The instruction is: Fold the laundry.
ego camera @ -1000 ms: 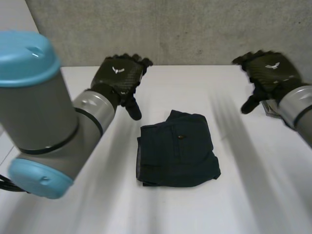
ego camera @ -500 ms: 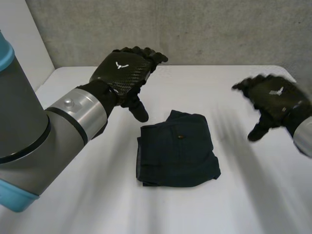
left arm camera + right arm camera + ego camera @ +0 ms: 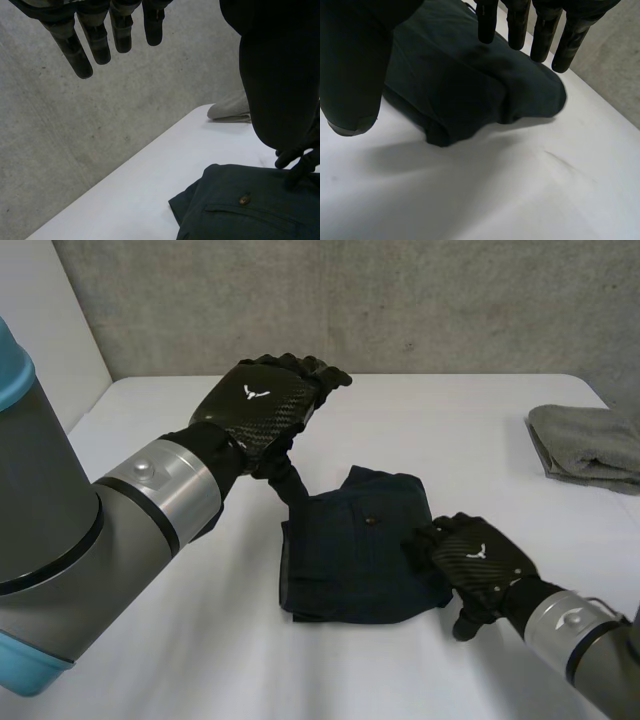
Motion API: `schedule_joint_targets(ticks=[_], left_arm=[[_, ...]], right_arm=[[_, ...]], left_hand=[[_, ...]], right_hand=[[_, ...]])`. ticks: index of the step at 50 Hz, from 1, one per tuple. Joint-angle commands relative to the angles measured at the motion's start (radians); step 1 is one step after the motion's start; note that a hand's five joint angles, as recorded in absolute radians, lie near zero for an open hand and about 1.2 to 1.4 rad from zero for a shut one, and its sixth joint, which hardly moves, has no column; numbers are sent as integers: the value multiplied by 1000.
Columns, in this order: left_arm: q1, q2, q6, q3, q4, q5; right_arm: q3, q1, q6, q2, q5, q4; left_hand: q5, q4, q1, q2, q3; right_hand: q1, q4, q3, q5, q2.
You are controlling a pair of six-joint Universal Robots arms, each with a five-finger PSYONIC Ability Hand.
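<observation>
Since the dark pants [image 3: 360, 550] are already folded into a small thick square in the middle of the white table [image 3: 200, 640], they look soft and floppy, not heavy. I think the layers could slide apart if only the top one is pulled. The left hand [image 3: 265, 405] hangs over the far left corner of the pants, fingers straight and spread, holding nothing. The right hand [image 3: 475, 560] is at the near right corner, fingers straight and reaching over the edge of the cloth, thumb out to the side. I cannot tell if they touch it. A good place to take hold is likely a thick folded edge, with fingers under all the layers. A grey towel [image 3: 590, 445] lies at the far right, well apart.
</observation>
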Motion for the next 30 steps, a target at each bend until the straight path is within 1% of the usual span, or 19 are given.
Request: schedule_joint_targets(ticks=[1,8,13,16,21,26,30], left_arm=[[3,0,0,-10,1,0],[6,-3,0,-10,3,0],[6,-7,0,-11,3,0],[6,-8,0,-11,3,0],[6,-8,0,-11,3,0],[8,-10,0,-11,3,0],[9,-10,0,-13,3,0]], right_arm=[[-11,38,55,63,0,-105],[-40,108,99,78,19,-145],[-83,167,136,119,77,-154],[-106,184,127,159,111,-154],[-140,211,115,201,140,-168],[-163,214,87,254,149,-200],[-173,214,78,270,149,-220]], left_hand=[[-42,-26,15,-14,-25],[-42,-26,15,-14,-25],[-42,-26,15,-14,-25],[-42,-26,15,-14,-25],[-42,-26,15,-14,-25],[-42,-26,15,-14,-25],[-42,-26,15,-14,-25]], right_hand=[[38,-40,-7,-55,-40],[38,-40,-7,-55,-40],[38,-40,-7,-55,-40],[38,-40,-7,-55,-40],[38,-40,-7,-55,-40],[38,-40,-7,-55,-40],[38,-40,-7,-55,-40]])
